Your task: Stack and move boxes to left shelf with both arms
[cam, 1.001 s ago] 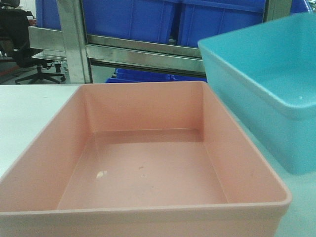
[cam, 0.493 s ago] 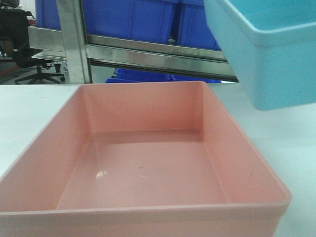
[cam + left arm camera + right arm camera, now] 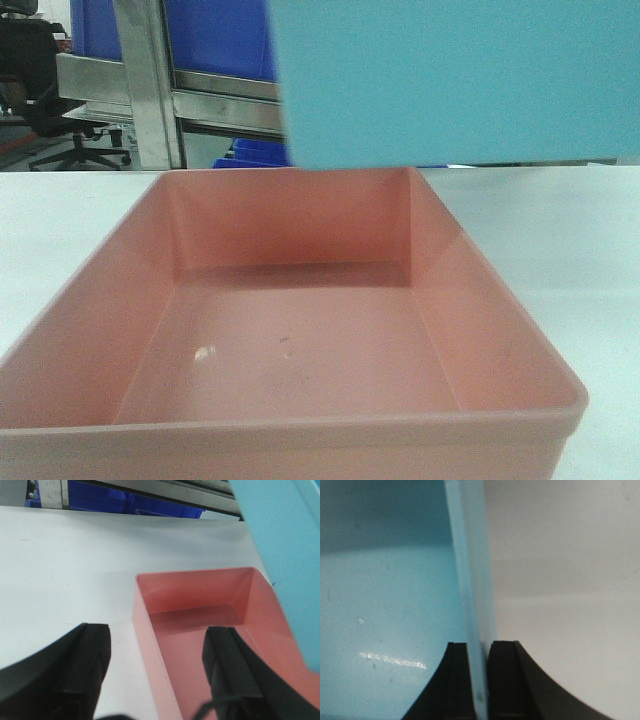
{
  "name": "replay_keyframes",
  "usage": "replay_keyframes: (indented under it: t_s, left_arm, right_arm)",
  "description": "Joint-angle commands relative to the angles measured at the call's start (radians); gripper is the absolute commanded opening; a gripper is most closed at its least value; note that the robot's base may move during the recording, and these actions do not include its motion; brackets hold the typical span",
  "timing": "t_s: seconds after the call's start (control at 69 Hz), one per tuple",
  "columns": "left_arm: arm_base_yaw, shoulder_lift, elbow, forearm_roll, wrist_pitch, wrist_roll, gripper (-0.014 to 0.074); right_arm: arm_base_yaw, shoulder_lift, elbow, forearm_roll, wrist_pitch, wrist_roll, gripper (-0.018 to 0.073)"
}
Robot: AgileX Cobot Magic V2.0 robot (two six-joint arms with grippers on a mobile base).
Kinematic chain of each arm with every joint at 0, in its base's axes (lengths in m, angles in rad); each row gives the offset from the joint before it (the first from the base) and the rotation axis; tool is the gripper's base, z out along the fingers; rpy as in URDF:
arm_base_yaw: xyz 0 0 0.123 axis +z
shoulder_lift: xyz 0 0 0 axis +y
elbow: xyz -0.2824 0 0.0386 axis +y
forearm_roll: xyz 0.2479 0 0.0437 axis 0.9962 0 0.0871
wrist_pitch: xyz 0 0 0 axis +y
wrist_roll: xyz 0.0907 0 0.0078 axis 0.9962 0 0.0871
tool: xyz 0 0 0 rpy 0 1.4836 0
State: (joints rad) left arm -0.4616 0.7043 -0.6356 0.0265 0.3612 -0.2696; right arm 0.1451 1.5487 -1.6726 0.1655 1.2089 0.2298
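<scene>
**Blue box held up over the pink box on the table**

A white table [image 3: 560,260] filled the lower part of every view. Behind its far edge stood a steel shelf rack [image 3: 150,90] with an upright post and flat crossbars. Dark blue bins [image 3: 215,35] sat on and under the rack. A black office chair [image 3: 60,110] stood on the floor at the far left.

The pink box [image 3: 290,215] rested flat on the table, close to the front camera, open side up and with nothing in it. The blue box [image 3: 460,80] was off the table, raised over the far end of the pink box, with one broad flat face turned to the front camera and covering much of the rack. Whether its lower edge touched the pink rim could not be told.

The left gripper [image 3: 157,675] had its fingers wide apart, held in the air above the table, clear of the pink box, with nothing between them. The right gripper [image 3: 479,680] had its fingers pressed together on a wall of the blue box, one on each side.
</scene>
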Motion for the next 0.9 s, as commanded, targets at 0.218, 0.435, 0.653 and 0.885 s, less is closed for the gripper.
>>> replay_keyframes:
  t_s: [0.218,0.435,0.653,0.885]
  left_arm:
    - [0.000,0.002,-0.028,0.001,-0.078,-0.003,0.0322]
    - [0.000,0.002,-0.028,0.001,-0.074,-0.003,0.0322]
    - [0.000,0.002,-0.028,0.001,-0.074,-0.003,0.0322]
    - [0.000,0.002,-0.028,0.001,-0.074,-0.003,0.0322]
  right_arm:
    - [0.194,-0.059,0.136,0.037,0.035,0.168,0.0053]
    - [0.308,-0.059,0.199,0.037,-0.066,0.233,0.0053]
    - [0.320,-0.058,0.199,0.037,-0.097,0.239,0.0053]
    - [0.320,-0.053,0.199,0.038,-0.141,0.241,0.0053]
